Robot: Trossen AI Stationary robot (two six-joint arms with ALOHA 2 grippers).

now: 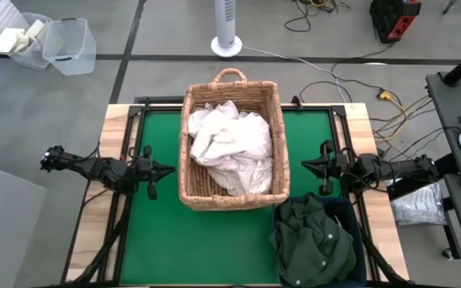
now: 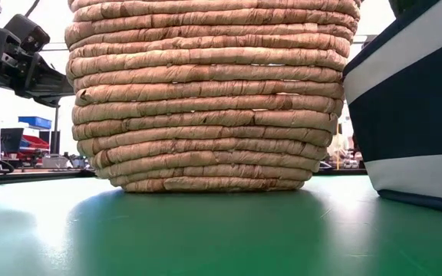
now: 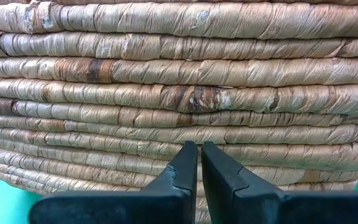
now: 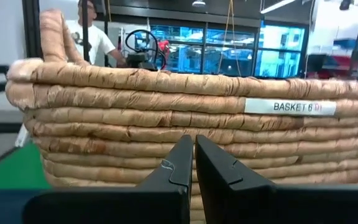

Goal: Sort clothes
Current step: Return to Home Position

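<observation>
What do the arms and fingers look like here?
Slim, black, jointed: left arm and right arm. The left gripper and right gripper each carry two flat matte-black fingers, tapering to blunt tips, stepped seam midway. No markings show.

Light: bright, even overhead.
Glare: pale sheen on green surface [image 2: 21, 230] — low view.
Shadow: soft under basket [image 2: 206, 100].

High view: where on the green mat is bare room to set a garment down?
Widest: the lower-left mat, between wicker basket, blue bin and the mat's edge. Narrower strips flank the basket, each holding an arm's shut jaws: left arm, right arm. Lower right is crowded by the bin.
</observation>
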